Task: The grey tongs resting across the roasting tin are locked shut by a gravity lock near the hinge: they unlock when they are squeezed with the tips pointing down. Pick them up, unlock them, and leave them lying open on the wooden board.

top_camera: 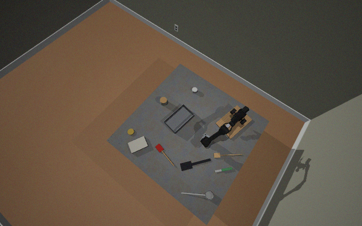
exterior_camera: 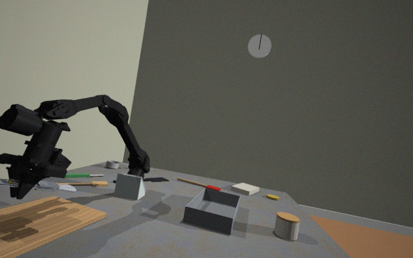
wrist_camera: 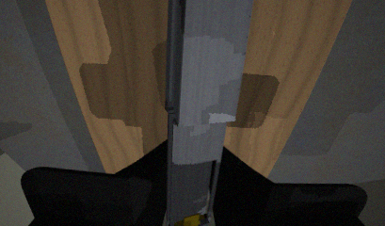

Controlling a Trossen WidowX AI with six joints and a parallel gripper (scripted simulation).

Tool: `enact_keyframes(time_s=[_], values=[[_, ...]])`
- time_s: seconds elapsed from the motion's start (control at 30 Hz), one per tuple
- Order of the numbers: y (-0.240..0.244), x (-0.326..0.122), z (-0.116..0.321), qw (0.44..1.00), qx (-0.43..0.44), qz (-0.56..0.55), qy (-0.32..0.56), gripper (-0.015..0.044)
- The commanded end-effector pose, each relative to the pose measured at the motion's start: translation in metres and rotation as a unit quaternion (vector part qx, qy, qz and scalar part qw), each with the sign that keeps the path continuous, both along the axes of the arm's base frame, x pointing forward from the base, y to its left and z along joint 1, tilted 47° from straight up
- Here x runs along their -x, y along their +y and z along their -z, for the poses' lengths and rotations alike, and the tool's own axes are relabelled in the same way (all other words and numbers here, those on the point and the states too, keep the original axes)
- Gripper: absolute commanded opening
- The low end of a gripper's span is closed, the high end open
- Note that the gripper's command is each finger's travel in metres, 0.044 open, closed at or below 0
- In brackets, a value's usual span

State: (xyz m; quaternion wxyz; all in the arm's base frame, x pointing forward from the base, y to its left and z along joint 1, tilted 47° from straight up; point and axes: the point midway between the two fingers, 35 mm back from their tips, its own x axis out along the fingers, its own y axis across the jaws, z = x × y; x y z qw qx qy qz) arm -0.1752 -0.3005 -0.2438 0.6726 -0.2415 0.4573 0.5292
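My gripper (exterior_camera: 17, 194) (wrist_camera: 192, 143) is shut on the grey tongs (top_camera: 227, 125) (exterior_camera: 48, 185) (wrist_camera: 210, 75) and holds them above the wooden board (top_camera: 221, 122) (exterior_camera: 88, 212) (wrist_camera: 309, 52). The tongs lie roughly level between the fingers. A yellow part of them shows at the bottom edge of the wrist view, between the fingers. Their long grey body runs up the middle of that view, and I cannot tell whether the lock is released. The arm hides most of the tongs from above. The dark roasting tin (top_camera: 169, 127) (exterior_camera: 207, 220) stands apart from the board with nothing across it.
A grey wedge-shaped block (exterior_camera: 127, 186) stands beside the arm's base. A wood-lidded jar (top_camera: 163, 100) (exterior_camera: 287, 227) is beyond the tin. A wooden spatula (top_camera: 217, 155), a black turner (top_camera: 186, 165), a green-handled knife (top_camera: 226, 169) and a red spatula (top_camera: 159, 148) lie on the table.
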Motion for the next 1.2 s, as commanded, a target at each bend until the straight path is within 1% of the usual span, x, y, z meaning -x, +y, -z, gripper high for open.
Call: enact_keyframes(time_s=[0.0, 0.57, 1.17], values=[[-0.01, 0.002, -0.006, 0.999, 0.038, -0.006, 0.008, -0.015], [-0.034, 0.006, -0.023, 0.984, 0.168, -0.025, 0.047, -0.015], [-0.05, 0.007, -0.058, 0.948, 0.3, -0.051, 0.092, -0.015]])
